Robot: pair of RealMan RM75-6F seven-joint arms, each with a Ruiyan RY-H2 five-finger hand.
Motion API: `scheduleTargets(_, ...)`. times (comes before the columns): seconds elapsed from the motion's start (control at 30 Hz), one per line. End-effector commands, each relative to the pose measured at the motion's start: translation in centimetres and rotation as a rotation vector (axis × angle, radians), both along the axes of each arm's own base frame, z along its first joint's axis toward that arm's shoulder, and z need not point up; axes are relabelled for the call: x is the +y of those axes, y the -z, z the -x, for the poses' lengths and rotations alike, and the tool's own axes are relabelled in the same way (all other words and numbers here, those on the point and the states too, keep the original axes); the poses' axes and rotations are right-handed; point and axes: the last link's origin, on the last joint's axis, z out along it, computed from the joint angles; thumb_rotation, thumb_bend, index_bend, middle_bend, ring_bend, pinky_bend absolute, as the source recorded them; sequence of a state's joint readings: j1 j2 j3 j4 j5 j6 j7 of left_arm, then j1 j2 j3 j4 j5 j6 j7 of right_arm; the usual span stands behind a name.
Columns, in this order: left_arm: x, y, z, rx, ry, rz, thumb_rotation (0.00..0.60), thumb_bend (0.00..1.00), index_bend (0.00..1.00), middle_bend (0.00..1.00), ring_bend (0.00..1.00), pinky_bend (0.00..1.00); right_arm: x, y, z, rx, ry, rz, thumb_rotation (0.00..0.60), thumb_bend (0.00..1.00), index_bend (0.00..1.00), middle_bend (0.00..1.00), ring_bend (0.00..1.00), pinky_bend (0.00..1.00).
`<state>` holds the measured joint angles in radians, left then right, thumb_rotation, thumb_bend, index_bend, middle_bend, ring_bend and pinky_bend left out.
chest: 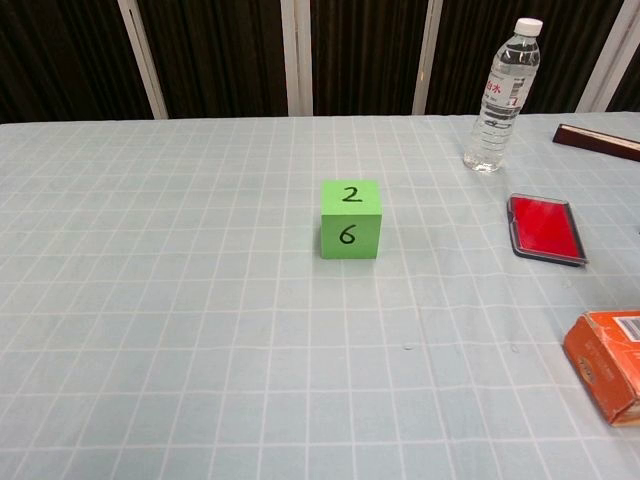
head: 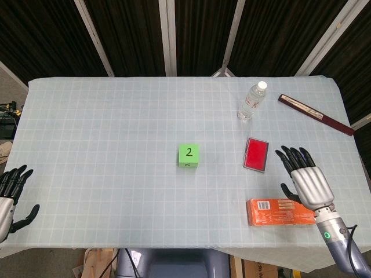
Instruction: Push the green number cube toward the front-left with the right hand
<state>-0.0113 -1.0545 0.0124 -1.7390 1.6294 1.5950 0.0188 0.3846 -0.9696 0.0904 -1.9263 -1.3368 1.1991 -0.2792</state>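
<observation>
Two robot hands are showing in the head view, both with fingers spread and holding nothing. The right robot hand (head: 306,180) is hovering over the right part of the tabletop (head: 104,127), just above the orange box (head: 281,211) and just right of the red case (head: 255,154). The left robot hand (head: 10,200) is sitting at the near-left corner, partly off the tabletop edge.

The green number cube (head: 188,155) is standing flat near the middle of the tabletop, showing a 2 on top and a 6 on its near face in the chest view (chest: 350,219). It is lying well apart from the right robot hand, with the red case between them. Open gridded cloth is surrounding the cube on all sides, and the whole left half is offering free room out to the edges.

A water bottle (head: 251,101) is standing upright toward the far right, and a dark red bar (head: 316,114) is lying slanted near the far-right corner.
</observation>
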Motion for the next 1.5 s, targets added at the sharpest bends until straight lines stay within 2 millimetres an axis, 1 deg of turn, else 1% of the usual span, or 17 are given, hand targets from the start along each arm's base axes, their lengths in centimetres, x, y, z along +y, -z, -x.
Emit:
scheduleTargets(0.03,0.1,0.0,0.0,0.000,-0.001,-0.002,0.600,0.44,0.07,0.00,0.00,0.04,-2.7,0.9,-3.8,0.053,-0.021,-0.078,0.600,0.56,0.04,0.11,0.12,0.07)
scheduleTargets(0.07,0.1,-0.1,0.0,0.000,-0.001,-0.003,0.600,0.44,0.07,0.00,0.00,0.04,-3.2,1.4,-4.4,0.070,-0.020,-0.097,0.600,0.60,0.04,0.12,0.13,0.08)
scheduleTargets(0.13,0.1,-0.1,0.0,0.000,-0.003,-0.006,0.600,0.44,0.07,0.00,0.00,0.04,-4.0,2.4,-5.4,0.093,-0.021,-0.134,0.600,0.75,0.05,0.16,0.18,0.12)
scheduleTargets(0.2,0.2,0.0,0.1,0.002,-0.007,-0.005,0.600,0.44,0.07,0.00,0.00,0.04,-4.8,3.6,-6.6,0.115,-0.020,-0.168,0.600,0.86,0.05,0.20,0.22,0.16)
scheduleTargets(0.27,0.2,0.0,0.1,0.004,-0.009,-0.003,0.600,0.44,0.07,0.00,0.00,0.04,-5.5,4.5,-7.6,0.137,-0.019,-0.190,0.600,0.94,0.05,0.24,0.25,0.19)
scheduleTargets(0.33,0.3,0.1,0.1,0.007,-0.010,-0.002,0.600,0.44,0.07,0.00,0.00,0.04,-6.2,5.5,-8.8,0.158,-0.017,-0.211,0.600,0.99,0.05,0.25,0.27,0.20)
scheduleTargets(0.57,0.5,0.1,0.2,0.014,-0.025,-0.004,0.600,0.44,0.07,0.00,0.00,0.04,-8.2,7.6,-12.0,0.206,0.025,-0.236,0.600,1.00,0.05,0.28,0.31,0.22)
scheduleTargets(0.67,0.6,0.2,0.2,0.018,-0.028,-0.002,0.600,0.44,0.07,0.00,0.00,0.04,-9.0,8.4,-13.0,0.212,0.059,-0.240,0.600,1.00,0.05,0.33,0.36,0.24)
scheduleTargets(0.77,0.6,0.3,0.2,0.023,-0.028,-0.002,0.600,0.44,0.07,0.00,0.00,0.04,-10.1,9.1,-13.9,0.225,0.087,-0.238,0.600,1.00,0.05,0.40,0.42,0.27)
scheduleTargets(0.83,0.6,0.4,0.1,0.027,-0.029,-0.002,0.600,0.44,0.07,0.00,0.00,0.04,-10.5,9.6,-14.2,0.239,0.097,-0.237,0.600,1.00,0.05,0.46,0.47,0.30)
scheduleTargets(1.0,0.8,0.6,0.1,0.035,-0.035,-0.005,0.600,0.44,0.07,0.00,0.00,0.04,-11.4,10.9,-14.9,0.273,0.107,-0.241,0.600,1.00,0.05,0.51,0.52,0.36)
scheduleTargets(1.07,0.8,0.6,0.1,0.038,-0.037,-0.006,0.600,0.44,0.07,0.00,0.00,0.04,-11.7,11.6,-15.1,0.289,0.109,-0.245,0.600,1.00,0.05,0.53,0.54,0.37)
scheduleTargets(1.23,0.9,0.6,0.2,0.037,-0.042,-0.009,0.600,0.44,0.07,0.00,0.00,0.04,-12.0,12.9,-15.3,0.324,0.116,-0.257,0.600,1.00,0.05,0.61,0.60,0.39)
scheduleTargets(1.33,1.0,0.5,0.3,0.037,-0.046,-0.011,0.600,0.44,0.07,0.00,0.00,0.04,-12.1,13.7,-15.4,0.335,0.117,-0.270,0.600,1.00,0.06,0.63,0.61,0.39)
scheduleTargets(1.5,1.1,0.7,0.3,0.042,-0.050,-0.003,0.600,0.44,0.07,0.00,0.00,0.04,-12.0,14.4,-16.0,0.327,0.105,-0.286,0.600,1.00,0.09,0.64,0.61,0.39)
